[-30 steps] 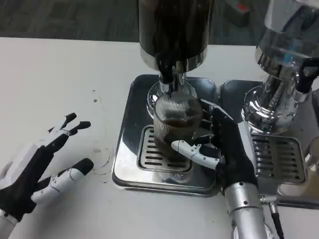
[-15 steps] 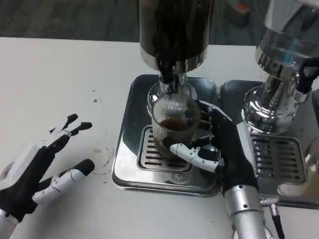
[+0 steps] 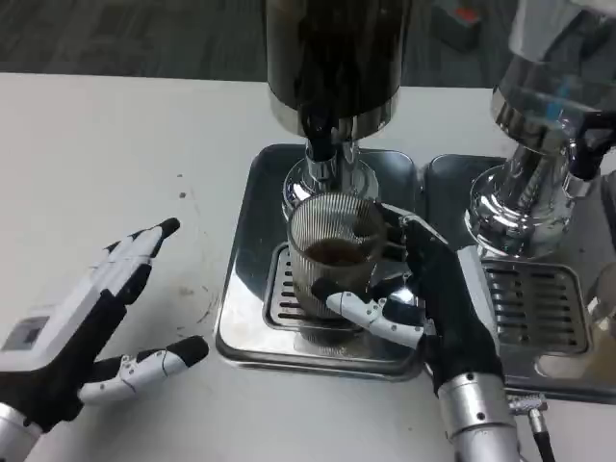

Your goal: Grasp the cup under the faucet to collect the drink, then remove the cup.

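A ribbed clear glass cup (image 3: pixel 334 258) with dark drink in its lower part stands over the drip grate (image 3: pixel 286 289) of the silver tray (image 3: pixel 252 207). It sits a little in front of the dark dispenser's faucet (image 3: pixel 320 142). My right hand (image 3: pixel 426 294) grips the cup from its right side, the thumb across the cup's front. My left hand (image 3: pixel 82 332) hovers open over the white table at the left, fingers spread, the thumb tip close to the tray's left edge.
The dark drink dispenser (image 3: pixel 335 58) rises behind the cup. A second, clear dispenser (image 3: pixel 549 106) with its own tray and grate (image 3: pixel 534 303) stands at the right, close beside my right forearm. White table (image 3: pixel 106 154) lies open to the left.
The cup has come slightly forward from under the faucet in my right hand's grip. My left hand has shifted right and forward, fingers still spread.
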